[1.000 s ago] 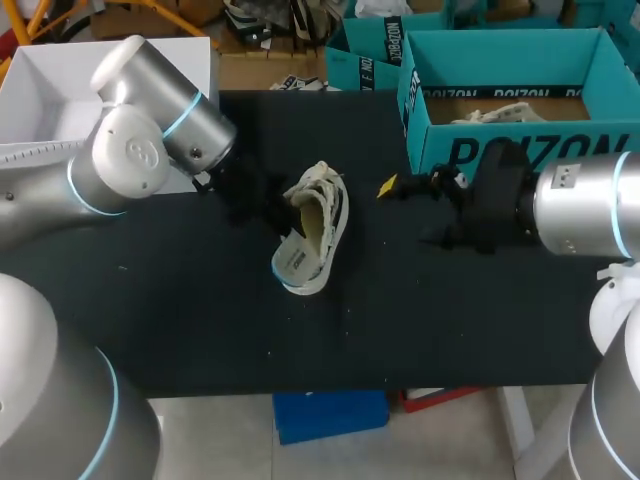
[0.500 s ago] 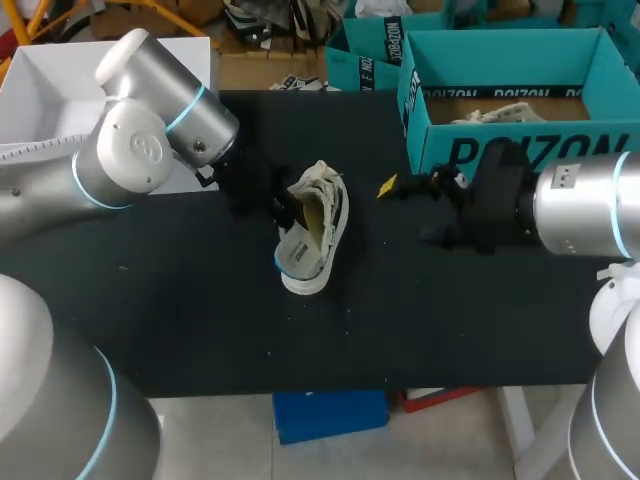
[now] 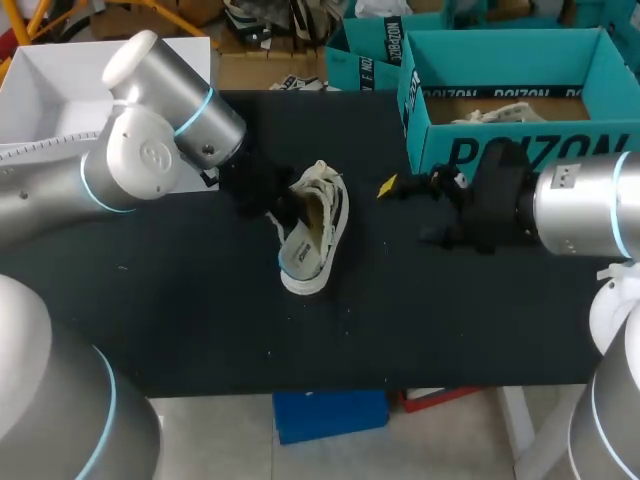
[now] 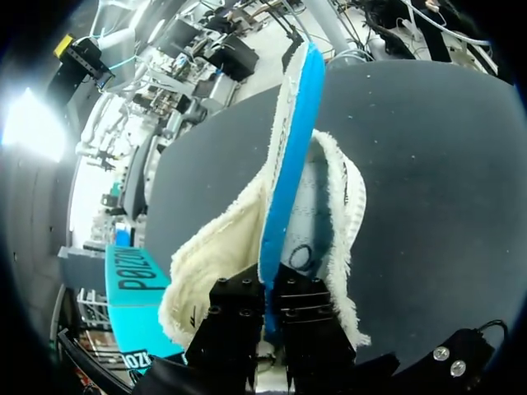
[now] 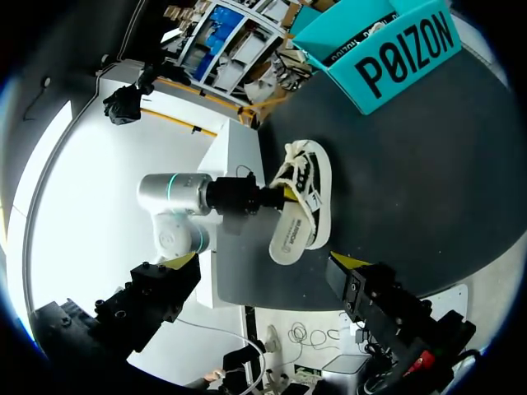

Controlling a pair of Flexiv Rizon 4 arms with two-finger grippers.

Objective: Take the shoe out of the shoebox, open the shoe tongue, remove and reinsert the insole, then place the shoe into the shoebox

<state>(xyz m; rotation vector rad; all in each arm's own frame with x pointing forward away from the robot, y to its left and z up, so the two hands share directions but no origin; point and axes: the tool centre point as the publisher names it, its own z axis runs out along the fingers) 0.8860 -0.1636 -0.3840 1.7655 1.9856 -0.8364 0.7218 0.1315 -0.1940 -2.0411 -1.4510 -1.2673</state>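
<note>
Left arm has shifted a little toward the shoe since the earlier frames, and the heel end of the insole has swung slightly with it; right arm unchanged. Left pincer (image 4: pixel 268 284) is clenched on the cream insole with a blue underside (image 4: pixel 288 156), both black fingers pressing it from two sides near one end, the insole standing up on edge ahead of the fingers. Around it, just ahead of the same pincer, is the cream low-top fabric shoe with frayed edges (image 3: pixel 325 215), standing upright on the black surface (image 3: pixel 200 320). From the head view the insole is only partly inside the shoe, with its printed heel end sticking out past the shoe's opening. Right pincer (image 5: pixel 265 263) is released and grasping nothing, its yellow tips spread wide; the shoe lies well ahead of it and apart, not touched. Teal cardboard shoebox (image 3: pixel 520 150) sits behind and to the side of the right pincer, well apart from the shoe. Progress, as a judgement: shoe is out of the box, tongue looks opened enough for access, and the insole step is in hand. Cannot tell whether it is coming out or going back in. Left to do: seat the insole fully flat in the shoe, release it, then lift the shoe and put it into the shoebox.
</note>
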